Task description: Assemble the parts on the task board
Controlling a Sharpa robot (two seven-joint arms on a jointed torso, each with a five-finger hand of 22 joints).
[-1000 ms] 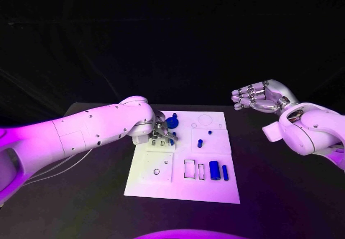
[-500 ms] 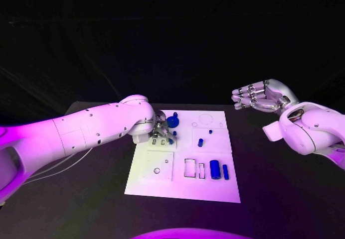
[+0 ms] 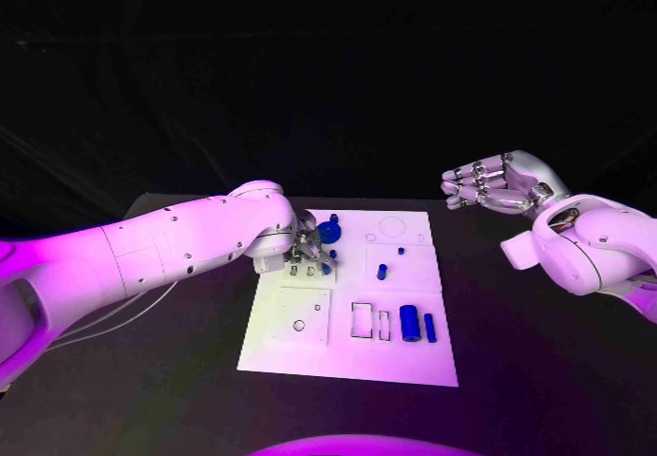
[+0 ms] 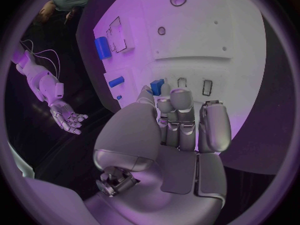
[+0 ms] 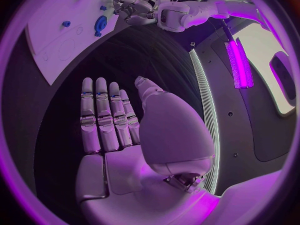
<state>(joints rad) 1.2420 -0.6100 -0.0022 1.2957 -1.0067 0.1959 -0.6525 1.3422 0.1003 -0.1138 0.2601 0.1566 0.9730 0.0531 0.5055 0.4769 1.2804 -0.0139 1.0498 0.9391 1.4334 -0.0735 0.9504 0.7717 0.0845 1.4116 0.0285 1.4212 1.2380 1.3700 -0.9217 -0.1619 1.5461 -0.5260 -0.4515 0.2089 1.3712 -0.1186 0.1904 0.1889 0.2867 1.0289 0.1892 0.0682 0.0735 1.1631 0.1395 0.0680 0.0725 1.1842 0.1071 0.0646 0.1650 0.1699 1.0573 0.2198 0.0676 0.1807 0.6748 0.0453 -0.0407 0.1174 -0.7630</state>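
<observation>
The white task board lies in the middle of the black table. My left hand hovers low over the board's far left part. In the left wrist view its fingers are curled together, and a small blue part is pinched between the thumb and a fingertip, just above two small slots. A round blue part stands just beyond that hand. My right hand is raised off the board's far right corner, and in its own wrist view the right hand holds nothing, fingers extended.
A thick blue cylinder and a thin blue bar lie on the board's near right, beside rectangular recesses. A small blue piece and a tiny one sit mid-board. Bare black table surrounds the board.
</observation>
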